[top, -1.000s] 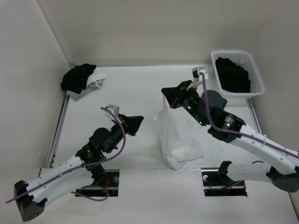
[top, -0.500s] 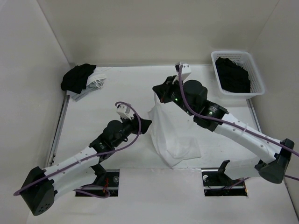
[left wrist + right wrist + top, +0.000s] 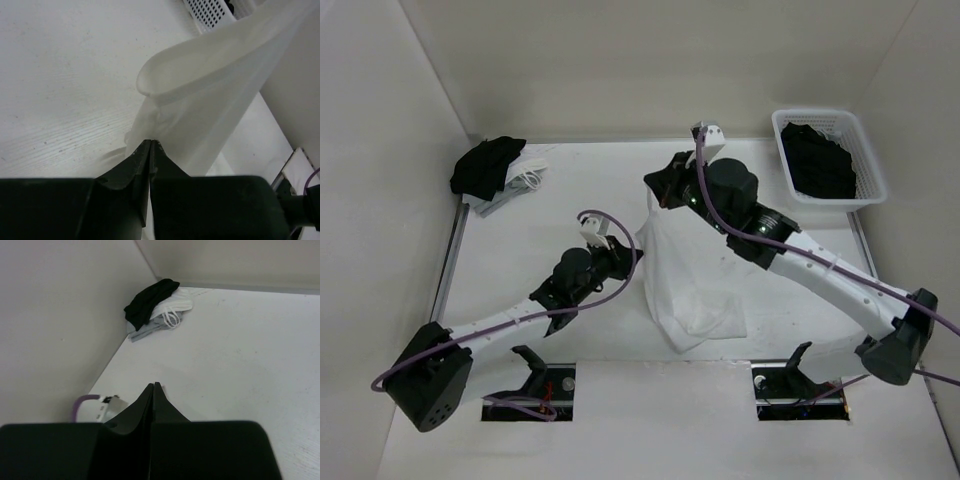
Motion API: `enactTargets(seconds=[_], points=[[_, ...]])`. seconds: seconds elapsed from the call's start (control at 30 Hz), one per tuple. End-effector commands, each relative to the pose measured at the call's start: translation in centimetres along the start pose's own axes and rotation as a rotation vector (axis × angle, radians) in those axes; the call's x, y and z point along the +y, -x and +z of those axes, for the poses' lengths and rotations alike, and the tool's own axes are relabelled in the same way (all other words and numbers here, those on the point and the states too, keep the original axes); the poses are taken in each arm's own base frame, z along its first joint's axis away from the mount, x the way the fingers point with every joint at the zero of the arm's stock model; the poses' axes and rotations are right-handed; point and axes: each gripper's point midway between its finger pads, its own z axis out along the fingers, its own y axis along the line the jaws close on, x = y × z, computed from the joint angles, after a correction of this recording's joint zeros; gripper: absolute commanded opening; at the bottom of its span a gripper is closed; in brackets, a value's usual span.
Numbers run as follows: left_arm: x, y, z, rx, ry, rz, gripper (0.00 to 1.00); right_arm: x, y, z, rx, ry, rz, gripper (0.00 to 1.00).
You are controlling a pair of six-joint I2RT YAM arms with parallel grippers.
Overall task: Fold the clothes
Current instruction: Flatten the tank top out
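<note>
White camisole (image 3: pixel 695 290) at mid-worktop (image 3: pixel 570 190), lower half lying flat, top edge lifted by the right hand (image 3: pixel 655 192), pressed together on it and shifted leftward since earlier. The left hand (image 3: pixel 638 262) — formerly well apart — now pinches the left edge.

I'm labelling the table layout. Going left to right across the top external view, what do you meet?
black bundle → left gripper → white camisole → white basket holding black garments
</note>
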Motion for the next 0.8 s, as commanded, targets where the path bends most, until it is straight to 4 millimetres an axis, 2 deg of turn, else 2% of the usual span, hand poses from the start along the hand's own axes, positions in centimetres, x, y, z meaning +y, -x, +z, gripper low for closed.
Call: enactTargets(seconds=[0.0, 0.13, 0.17, 0.2, 0.23, 0.3, 0.37, 0.4, 0.43, 0.47, 0.5, 0.53, 0.57, 0.6, 0.67, 0.7, 0.77], points=[[-1.1, 5.2, 0.0, -0.162, -0.048, -0.027, 0.0, -0.2, 2.3, 3.1, -0.059, 0.024, 0.044, 0.0], [6.6, 9.3, -0.8, -0.285, 0.232, -0.117, 0.01, -1.5, 2.4, 10.1, -0.045, -0.003, 0.1, 0.04], [8.3, 10.4, -1.1, -0.315, 0.29, -0.153, 0.04, -1.9, 2.8, 11.7, -0.055, -0.016, 0.113, 0.09], [9.7, 11.2, -1.2, -0.336, 0.336, -0.184, 0.08, -2.2, 3.0, 13.0, -0.059, -0.024, 0.123, 0.18], [10.4, 11.7, -1.2, -0.342, 0.355, -0.204, 0.15, -2.8, 3.2, 13.7, -0.058, -0.04, 0.129, 0.28], [9.8, 10.8, -1.0, -0.287, 0.33, -0.202, 0.23, -3.6, 2.5, 12.9, -0.032, -0.065, 0.121, 0.46], [8.4, 7.8, -0.8, -0.193, 0.292, -0.173, 0.25, -4.8, 0.8, 11.0, -0.006, -0.09, 0.083, 0.53], [7.7, 5.2, -1.0, -0.121, 0.277, -0.143, 0.28, -6.0, -0.8, 9.5, 0.013, -0.117, 0.064, 0.56], [7.2, 2.8, -1.2, -0.058, 0.264, -0.12, 0.29, -7.9, -2.8, 7.4, 0.029, -0.164, 0.054, 0.53], [6.8, 1.1, -1.4, -0.011, 0.259, -0.113, 0.3, -9.1, -4.3, 6.0, 0.045, -0.202, 0.048, 0.46], [6.6, -1.0, -1.8, 0.05, 0.258, -0.109, 0.3, -10.9, -6.3, 3.9, 0.065, -0.255, 0.047, 0.3], [5.8, -3.4, -2.2, 0.12, 0.238, -0.111, 0.3, -13.1, -8.6, 1.1, 0.083, -0.323, 0.067, 0.1], [5.0, -5.2, -2.5, 0.175, 0.223, -0.111, 0.3, -14.6, -10.6, -1.1, 0.105, -0.373, 0.081, 0.03], [3.9, -6.6, -2.7, 0.217, 0.2, -0.11, 0.3, -16.3, -12.5, -3.5, 0.13, -0.43, 0.099, 0.02], [1.5, -9.1, -3.2, 0.288, 0.141, -0.105, 0.33, -19.4, -15.7, -7.5, 0.168, -0.54, 0.152, 0.04], [0.5, -10.1, -3.4, 0.317, 0.119, -0.102, 0.34, -20.7, -17.7, -9.8, 0.192, -0.596, 0.203, 0.11], [-1.3, -11.9, -3.7, 0.368, 0.081, -0.098, 0.38, -22.2, -21.0, -13.3, 0.236, -0.67, 0.29, 0.31]])
